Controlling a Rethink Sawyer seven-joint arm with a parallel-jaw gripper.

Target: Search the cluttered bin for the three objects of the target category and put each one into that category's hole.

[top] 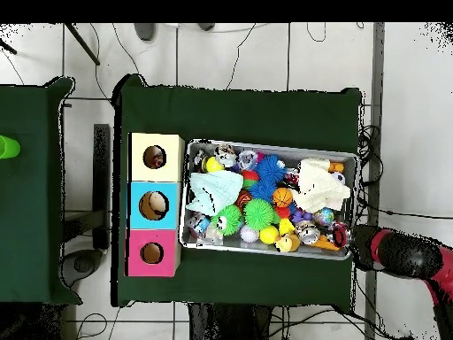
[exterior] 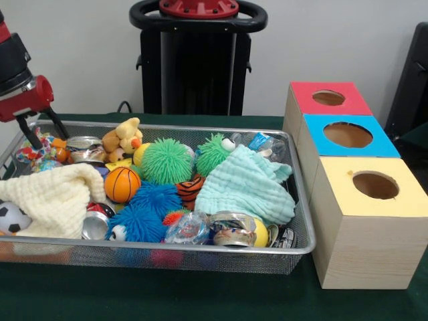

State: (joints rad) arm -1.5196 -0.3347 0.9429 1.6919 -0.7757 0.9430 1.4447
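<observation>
The wire mesh bin (exterior: 200, 251) is full of toys, cans and cloths; it also shows in the overhead view (top: 270, 145). The yellow-topped box's hole (exterior: 375, 185) is at the near right, and in the overhead view (top: 153, 158) something dark shows inside it. My gripper (exterior: 51, 142) hangs over the bin's far left corner, open and empty, just above the clutter. In the overhead view the gripper (top: 356, 237) is at the bin's lower right corner. An orange basketball (exterior: 122, 184) and a soccer ball (exterior: 9, 217) lie in the bin.
The blue-topped box (exterior: 348, 135) and red-topped box (exterior: 328, 97) stand behind the yellow one. A cream cloth (exterior: 53, 197) and a mint cloth (exterior: 244, 187) cover parts of the bin. Green (exterior: 166, 160) and blue (exterior: 147, 207) spiky balls, cans (exterior: 231, 227) and a plush duck (exterior: 124, 137) fill it.
</observation>
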